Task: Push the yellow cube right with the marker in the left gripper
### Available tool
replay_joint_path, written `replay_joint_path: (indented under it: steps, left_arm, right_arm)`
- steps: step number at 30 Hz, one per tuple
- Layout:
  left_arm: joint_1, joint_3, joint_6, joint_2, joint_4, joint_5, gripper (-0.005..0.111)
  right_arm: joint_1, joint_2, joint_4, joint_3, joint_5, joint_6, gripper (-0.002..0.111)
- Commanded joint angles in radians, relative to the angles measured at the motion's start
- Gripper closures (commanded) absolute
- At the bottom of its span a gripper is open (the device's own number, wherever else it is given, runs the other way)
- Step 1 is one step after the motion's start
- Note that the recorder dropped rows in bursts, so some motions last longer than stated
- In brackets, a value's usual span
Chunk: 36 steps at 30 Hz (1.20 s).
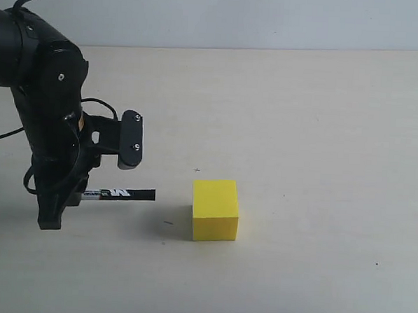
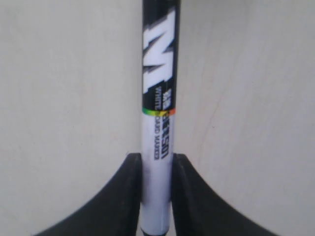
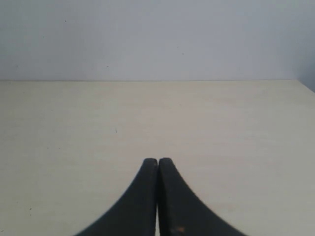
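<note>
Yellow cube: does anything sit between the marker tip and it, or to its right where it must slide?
Nothing visible. The marker in the left hand points at the yellow cube across bare table, and no object lies right of the cube.

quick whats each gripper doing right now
Left gripper: closed, holding the marker.
Right gripper: closed, holding nothing.

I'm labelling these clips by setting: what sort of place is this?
Probably a lab test bench, not a home: a pale table against a plain wall, a single yellow cube, and a robot's left hand clamping a whiteboard marker.
</note>
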Motion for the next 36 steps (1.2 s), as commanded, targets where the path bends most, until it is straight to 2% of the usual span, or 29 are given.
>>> replay_joint_path:
  steps: [1,8,14,18,22,28,36]
  left_arm:
    - [0.002,-0.003,-0.046,-0.005,-0.031,0.01,0.107]
    - [0.002,-0.003,-0.066,-0.005,-0.062,0.0,0.107]
    - [0.002,0.06,0.0,-0.003,-0.057,-0.128,0.107]
    - [0.002,0.063,0.0,-0.003,-0.051,-0.127,0.107]
    - [0.002,0.063,-0.083,-0.003,0.031,-0.088,0.107]
    - [0.002,0.063,-0.105,-0.003,0.081,-0.102,0.107]
    - [0.002,0.063,-0.105,-0.003,0.051,-0.146,0.107]
  right_arm:
    - [0.002,-0.007,-0.001,0.005,-0.009,0.001,0.108]
    - [0.002,-0.007,-0.001,0.005,-0.009,0.001,0.108]
    - [0.002,-0.007,-0.001,0.005,-0.007,0.001,0.108]
    - [0.002,-0.007,-0.001,0.005,-0.007,0.001,0.108]
    - [0.002,-0.007,-0.001,0.005,-0.007,0.001,0.108]
    - [0.002,-0.007,-0.001,0.005,-0.007,0.001,0.108]
    - [0.002,-0.007,-0.001,0.005,-0.007,0.001,0.108]
